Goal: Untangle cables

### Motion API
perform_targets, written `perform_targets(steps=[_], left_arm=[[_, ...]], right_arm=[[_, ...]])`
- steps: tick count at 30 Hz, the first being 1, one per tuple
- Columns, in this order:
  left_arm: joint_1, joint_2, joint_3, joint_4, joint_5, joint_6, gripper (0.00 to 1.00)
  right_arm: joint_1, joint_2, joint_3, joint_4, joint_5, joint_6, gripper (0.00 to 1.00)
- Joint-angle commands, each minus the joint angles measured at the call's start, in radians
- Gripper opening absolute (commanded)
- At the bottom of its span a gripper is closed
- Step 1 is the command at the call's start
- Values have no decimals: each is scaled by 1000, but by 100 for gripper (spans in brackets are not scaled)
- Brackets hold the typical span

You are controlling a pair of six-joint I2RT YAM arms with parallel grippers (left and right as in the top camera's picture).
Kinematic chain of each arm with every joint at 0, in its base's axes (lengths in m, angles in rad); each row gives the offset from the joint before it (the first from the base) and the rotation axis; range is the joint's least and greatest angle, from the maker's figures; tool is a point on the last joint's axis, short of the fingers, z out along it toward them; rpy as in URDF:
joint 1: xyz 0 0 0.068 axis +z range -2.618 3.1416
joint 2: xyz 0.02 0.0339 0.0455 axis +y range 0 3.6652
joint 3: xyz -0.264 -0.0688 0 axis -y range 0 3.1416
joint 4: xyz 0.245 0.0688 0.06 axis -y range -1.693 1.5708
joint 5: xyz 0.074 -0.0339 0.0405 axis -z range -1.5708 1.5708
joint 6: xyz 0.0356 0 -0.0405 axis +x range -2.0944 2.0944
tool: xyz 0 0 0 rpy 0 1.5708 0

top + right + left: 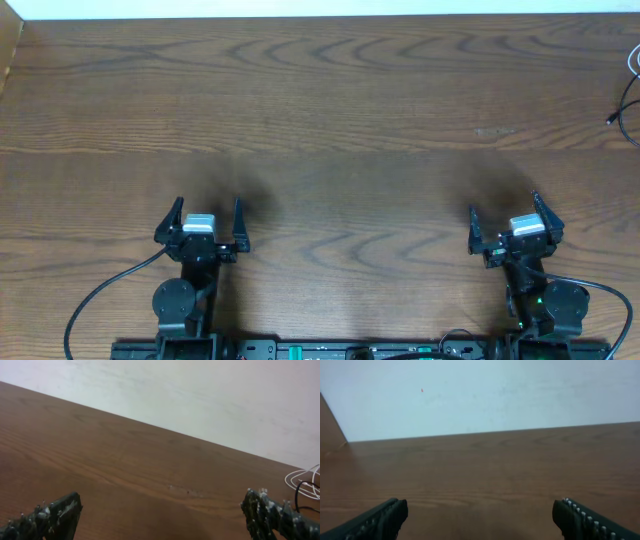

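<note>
Overhead: both arms sit low at the bottom edge, left gripper (208,208) and right gripper (505,208) spread wide, with loads of table (320,100) ahead. The cables (628,95) hug the right edge. Left wrist: wood runs to the far edge. Right wrist: cables at lower right.

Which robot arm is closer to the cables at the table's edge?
Right. The right end effector sits open, with the cables ahead of it and off to its right. The left end effector is much farther away, over on the opposite side.
</note>
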State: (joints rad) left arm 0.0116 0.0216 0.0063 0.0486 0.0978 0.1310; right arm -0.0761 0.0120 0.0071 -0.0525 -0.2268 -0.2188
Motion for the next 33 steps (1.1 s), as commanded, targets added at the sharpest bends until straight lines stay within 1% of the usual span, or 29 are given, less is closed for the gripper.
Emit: perform_targets(steps=[1,5,33], left_arm=[[5,-21,-3,-21,-17,-6,98],[5,-20,-2,-119,-32,-30,98],[3,-16,-2,-116,-32,-39,98]], right_arm=[[6,-5,-2,-6,11,12,99],[6,-5,-2,-6,11,12,99],[6,-5,-2,-6,11,12,99]])
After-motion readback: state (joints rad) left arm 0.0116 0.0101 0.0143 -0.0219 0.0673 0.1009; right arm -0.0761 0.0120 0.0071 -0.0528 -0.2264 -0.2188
